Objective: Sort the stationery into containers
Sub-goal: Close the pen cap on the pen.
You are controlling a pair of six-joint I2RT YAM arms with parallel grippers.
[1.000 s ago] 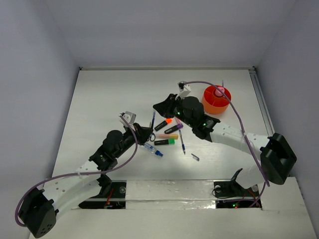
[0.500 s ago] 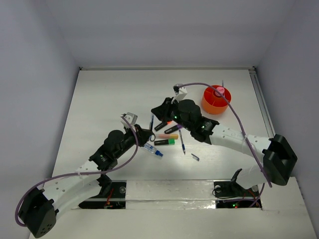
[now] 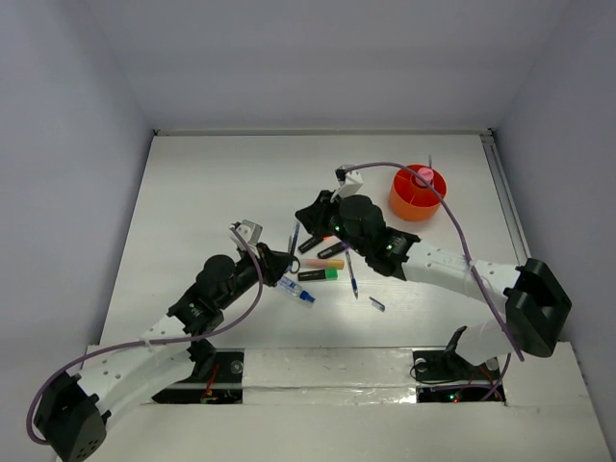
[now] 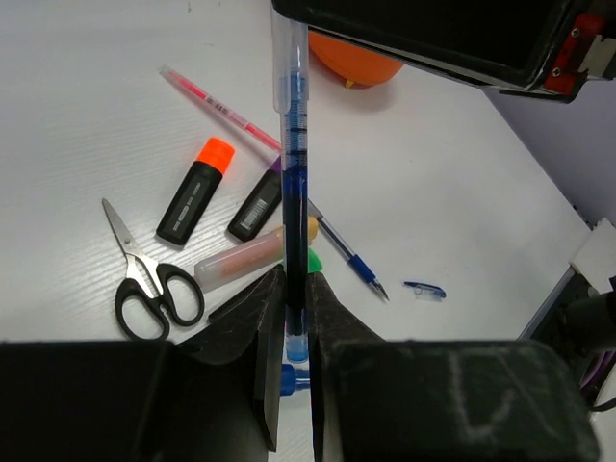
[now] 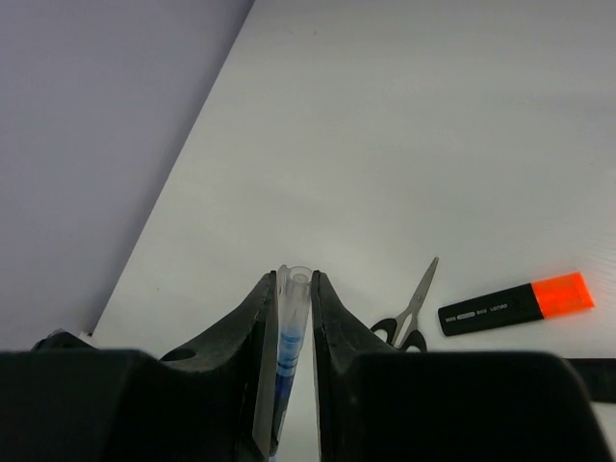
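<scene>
My left gripper (image 3: 280,258) (image 4: 296,274) is shut on the lower end of a thin blue pen (image 3: 294,234) (image 4: 292,144) and holds it up off the table. My right gripper (image 3: 307,214) (image 5: 289,279) is shut on the same pen's clear upper end (image 5: 292,308). Below lie the orange highlighter (image 4: 195,190) (image 5: 515,303), purple highlighter (image 4: 258,207), yellow-pink highlighter (image 4: 252,258), green highlighter (image 3: 319,274), scissors (image 4: 149,274) (image 5: 409,313), a second blue pen (image 3: 352,274) (image 4: 346,255) and a white-blue tube (image 3: 296,290). The orange cup (image 3: 418,192) (image 4: 356,63) stands at the back right.
A thin pink pen (image 4: 217,96) lies beyond the highlighters. A small blue cap piece (image 3: 376,304) (image 4: 424,288) lies toward the near right. White walls close in the table on the left, back and right. The arm bases sit at the near edge.
My right gripper has shifted slightly with the raised pen and still has its upper end between its fingers. My left gripper still holds the pen and has shifted slightly.
</scene>
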